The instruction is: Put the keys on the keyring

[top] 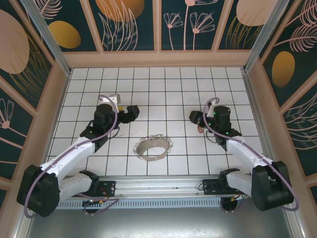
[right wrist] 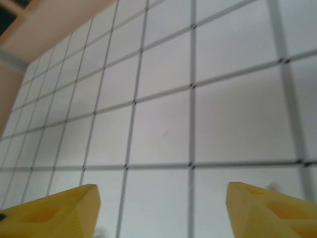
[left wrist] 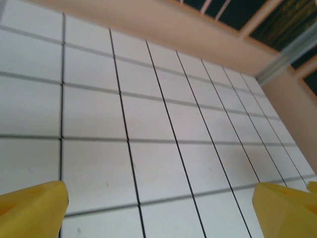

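The task stands at its opening step: the key point(top: 199, 129) is not yet picked up and nothing is threaded. The right tool point(top: 194, 116) stands open. In its wrist view the yellow fingertips point(right wrist: 59, 210) sit spread to either side with nothing but white tiles of the surface point(top: 163, 89) between them, so it grips nothing. The left tool point(top: 132, 111) is open too, its fingertips point(left wrist: 34, 210) far apart over bare tiles.

From above, the key appears as a tiny red-brown speck on the surface just beside the right tool, on the side toward that arm's base and close under its wrist. It is too small to tell how it lies. The keyring point(top: 153, 147) rests flat on the surface between the two tools, nearer the arm bases than either. It is well apart from the key and neither tool touches it.

As I judge it, the step in hand is the right tool's approach to the key. The next move calls for bringing that tool over the key, lowering the fingertips either side of its head and closing firmly, since so small a piece could slip or be pushed aside. The left tool would then need to steady the keyring, as the thin loop looks likely to flex or slide when the key is worked onto it.
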Controlling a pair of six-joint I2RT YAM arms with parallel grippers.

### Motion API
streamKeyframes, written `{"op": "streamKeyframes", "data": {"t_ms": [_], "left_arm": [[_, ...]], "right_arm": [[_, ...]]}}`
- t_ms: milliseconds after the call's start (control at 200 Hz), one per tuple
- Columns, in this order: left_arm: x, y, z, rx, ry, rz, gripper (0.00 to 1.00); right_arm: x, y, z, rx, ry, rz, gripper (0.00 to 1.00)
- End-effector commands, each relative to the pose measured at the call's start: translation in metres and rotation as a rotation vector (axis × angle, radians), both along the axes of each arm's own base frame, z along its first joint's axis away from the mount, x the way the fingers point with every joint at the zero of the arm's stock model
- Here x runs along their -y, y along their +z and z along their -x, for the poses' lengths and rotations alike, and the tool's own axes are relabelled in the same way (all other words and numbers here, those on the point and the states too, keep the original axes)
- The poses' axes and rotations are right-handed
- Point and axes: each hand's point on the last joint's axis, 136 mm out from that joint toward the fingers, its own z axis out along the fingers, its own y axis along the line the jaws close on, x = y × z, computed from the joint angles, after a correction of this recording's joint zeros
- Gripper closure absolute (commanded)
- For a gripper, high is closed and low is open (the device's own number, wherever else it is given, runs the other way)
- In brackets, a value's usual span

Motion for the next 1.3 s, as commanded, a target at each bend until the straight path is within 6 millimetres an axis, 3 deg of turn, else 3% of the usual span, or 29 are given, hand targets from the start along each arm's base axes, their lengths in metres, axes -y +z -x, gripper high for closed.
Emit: {"op": "streamKeyframes", "data": {"t_ms": [0, 265, 450, 611, 806, 916, 1146, 1296], "left_arm": [[0.020, -0.024, 0.012, -0.104, -0.027, 0.010, 0.07], [0.081, -0.052, 0.031, -0.207, -0.120, 0.102, 0.08], [0.089, -0.067, 0.036, -0.243, -0.111, 0.127, 0.07], [0.088, -0.070, 0.033, -0.245, -0.092, 0.127, 0.07], [0.090, -0.068, 0.030, -0.241, -0.091, 0.130, 0.06], [0.090, -0.066, 0.029, -0.233, -0.089, 0.128, 0.06], [0.087, -0.063, 0.031, -0.222, -0.087, 0.116, 0.05], [0.082, -0.056, 0.030, -0.199, -0.077, 0.104, 0.05]], "right_arm": [[-0.023, -0.030, 0.035, -0.138, 0.057, -0.011, 0.37], [-0.065, -0.061, 0.085, -0.251, 0.181, 0.032, 0.55], [-0.087, -0.077, 0.108, -0.301, 0.249, 0.079, 0.60], [-0.098, -0.088, 0.111, -0.329, 0.275, 0.123, 0.62], [-0.112, -0.090, 0.099, -0.320, 0.295, 0.150, 0.68], [-0.121, -0.088, 0.087, -0.302, 0.304, 0.171, 0.78], [-0.145, -0.086, 0.048, -0.256, 0.311, 0.210, 0.87], [-0.150, -0.084, 0.018, -0.234, 0.289, 0.203, 0.89]]}}
